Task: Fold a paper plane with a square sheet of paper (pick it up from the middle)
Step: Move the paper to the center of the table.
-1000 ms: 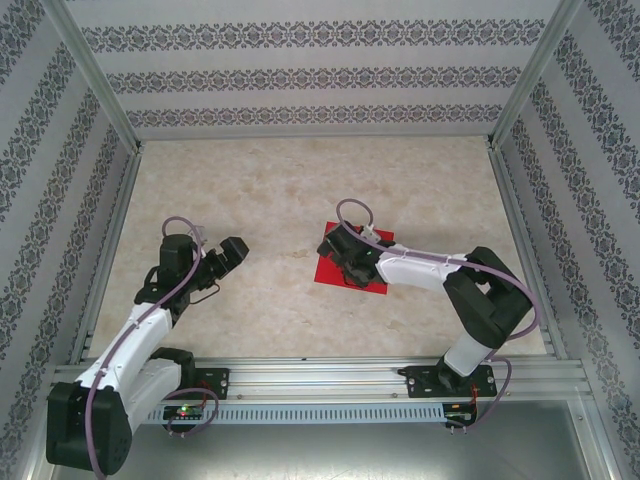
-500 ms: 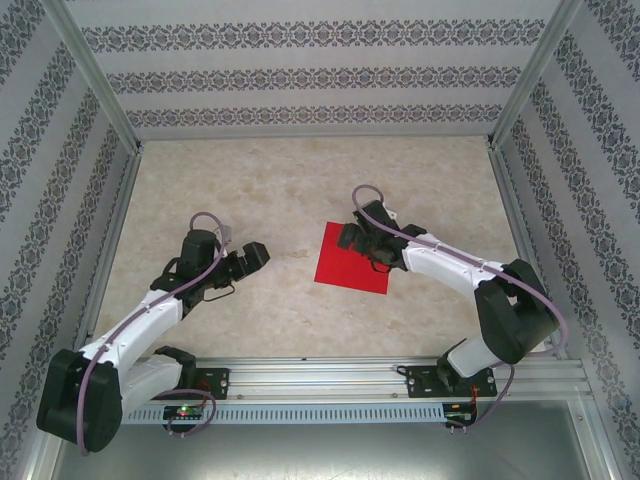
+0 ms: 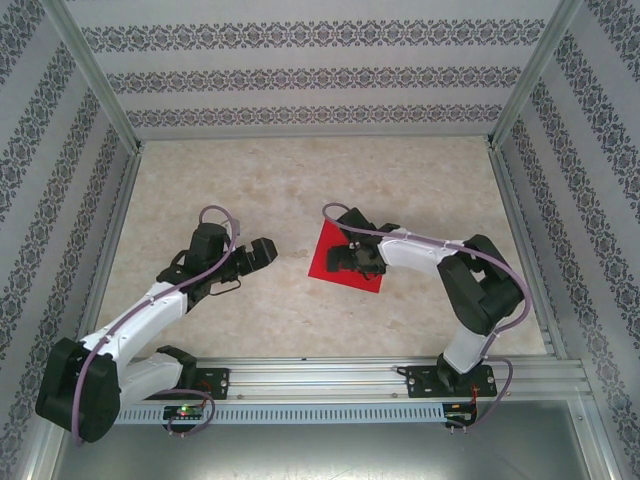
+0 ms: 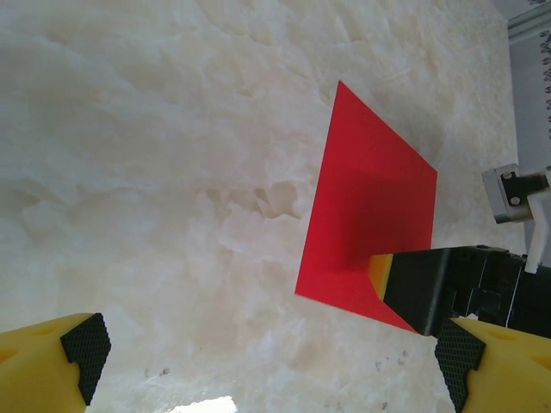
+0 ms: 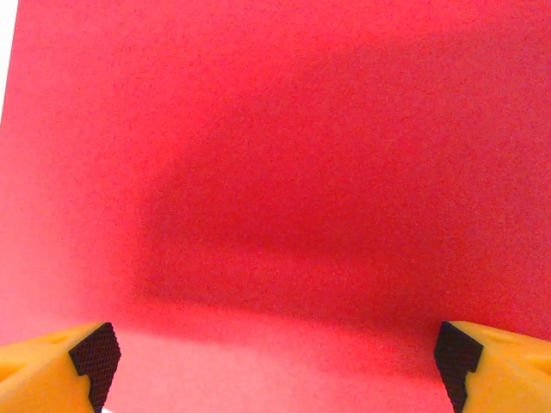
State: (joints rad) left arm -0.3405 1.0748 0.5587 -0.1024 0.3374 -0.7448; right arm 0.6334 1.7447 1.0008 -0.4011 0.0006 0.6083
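Top external view: we see the square sheet of paper [image 3: 322,260] lying flat and uncreased on the table [image 3: 420,180], a little right of centre, with the right gripper [image 3: 345,256] lowered over its middle. From the right wrist camera, that gripper's fingers stand spread wide above the red surface with nothing pinched between them; whether their tips touch the sheet we cannot tell. The left gripper [image 3: 266,250] hovers near the sheet's left edge, its fingers equally wide apart and empty. By our reckoning the task has barely begun. The sheet is not yet lifted, no fold is made, and every crease of the paper plane lies ahead, starting with a pinch at the middle.
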